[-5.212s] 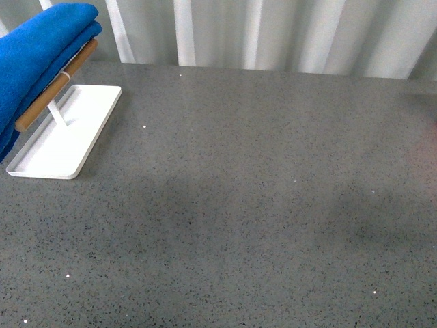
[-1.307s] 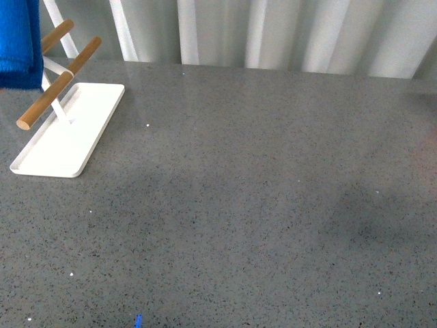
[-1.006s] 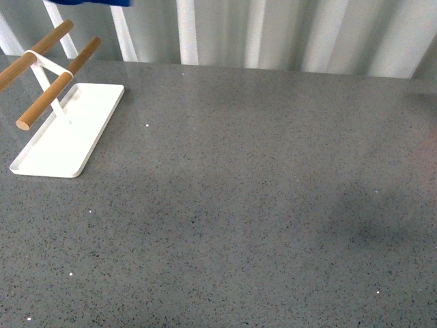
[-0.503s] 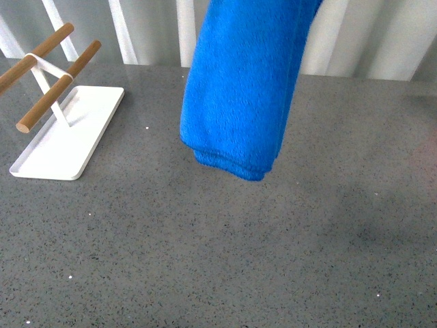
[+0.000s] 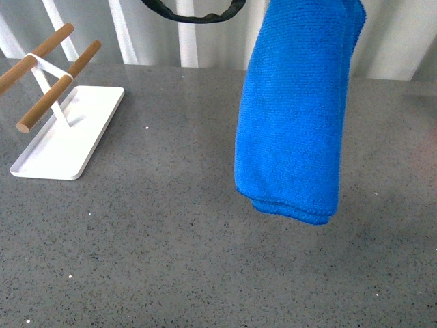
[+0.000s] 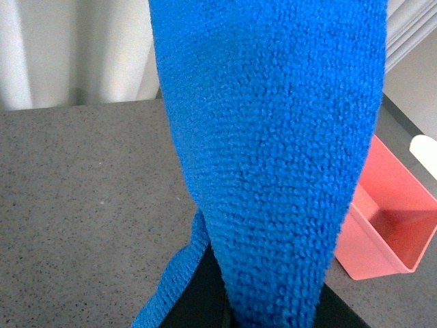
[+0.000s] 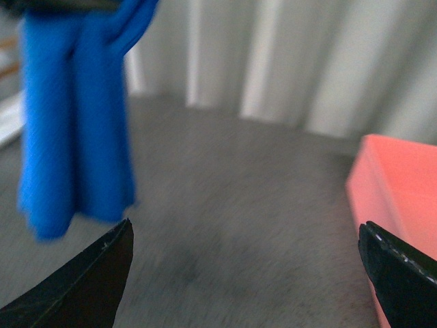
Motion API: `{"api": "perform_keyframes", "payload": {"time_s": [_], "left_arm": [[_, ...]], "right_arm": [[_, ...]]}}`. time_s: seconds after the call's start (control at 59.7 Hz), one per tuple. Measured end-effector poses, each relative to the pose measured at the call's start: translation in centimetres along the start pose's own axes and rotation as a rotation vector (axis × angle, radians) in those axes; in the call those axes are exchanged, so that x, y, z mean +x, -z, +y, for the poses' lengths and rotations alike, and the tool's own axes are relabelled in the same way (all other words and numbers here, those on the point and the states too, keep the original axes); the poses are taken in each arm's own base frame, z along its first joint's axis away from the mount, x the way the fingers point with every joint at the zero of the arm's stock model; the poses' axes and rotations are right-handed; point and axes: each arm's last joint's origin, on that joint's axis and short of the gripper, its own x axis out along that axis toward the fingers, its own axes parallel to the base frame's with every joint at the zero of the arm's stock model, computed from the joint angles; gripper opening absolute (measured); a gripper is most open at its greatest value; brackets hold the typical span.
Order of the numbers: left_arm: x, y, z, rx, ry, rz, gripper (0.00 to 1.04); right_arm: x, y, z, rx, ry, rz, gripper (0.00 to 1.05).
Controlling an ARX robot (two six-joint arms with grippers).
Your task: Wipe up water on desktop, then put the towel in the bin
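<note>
Bright blue, fuzzy towel (image 5: 293,116), folded in thick layers, hangs upright in the air over the dark-grey speckled stone desktop (image 5: 171,239). In the front view it sits at about 1 o'clock from the middle, its upper end running out past 12 o'clock and its lower folded end pointing to 6 o'clock. The left gripper (image 6: 201,294) shows only as a dark shape wrapped in the cloth. Its jaws are hidden, but the towel hangs from it, so it is pinching the towel. The right gripper (image 7: 246,273) holds nothing; its black fingertips (image 7: 102,273) stand spread wide, well apart from the towel, which is blurred in that view. A coral-pink rectangular plastic bin (image 6: 389,225) stands on the desktop, apart from the towel. In the front view, at 9 to 10 o'clock, a small white rectangular tray (image 5: 75,143) lies flat and carries a white stand with two light-brown wooden rods (image 5: 44,102). A black loop of cable (image 5: 198,17) hangs at 12 o'clock before the pale ribbed wall (image 5: 396,41).
</note>
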Motion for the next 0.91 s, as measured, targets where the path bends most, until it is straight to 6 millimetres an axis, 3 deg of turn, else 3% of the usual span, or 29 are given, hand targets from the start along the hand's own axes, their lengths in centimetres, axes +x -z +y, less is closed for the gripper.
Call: {"api": "perform_keyframes", "payload": {"time_s": [0.117, 0.201, 0.268, 0.352, 0.469, 0.687, 0.905], "left_arm": [[0.0, 0.0, -0.2, 0.002, 0.009, 0.002, 0.06], [0.0, 0.0, -0.2, 0.001, 0.004, 0.003, 0.06], [-0.1, -0.1, -0.2, -0.001, -0.002, -0.001, 0.06], [-0.2, -0.2, -0.3, -0.005, -0.004, -0.004, 0.06], [-0.4, -0.5, -0.6, -0.025, 0.013, -0.012, 0.06], [-0.8, -1.5, -1.2, -0.064, 0.044, -0.041, 0.06], [-0.8, -1.6, -1.4, -0.088, 0.053, -0.042, 0.06]], "right_arm": [[1.9, -2.6, -1.7, -0.123, -0.175, -0.034, 0.98], [4.2, -5.3, -3.1, -0.19, -0.212, -0.096, 0.98], [6.0, -6.2, -3.7, -0.201, -0.225, -0.098, 0.98], [7.9, -6.2, -3.8, -0.176, -0.266, -0.053, 0.98], [10.0, -5.2, -2.4, -0.123, -0.363, 0.015, 0.98], [11.3, -5.3, 0.4, -0.035, -0.467, -0.013, 0.98], [13.0, -4.8, 1.4, 0.02, -0.43, -0.017, 0.98]]}}
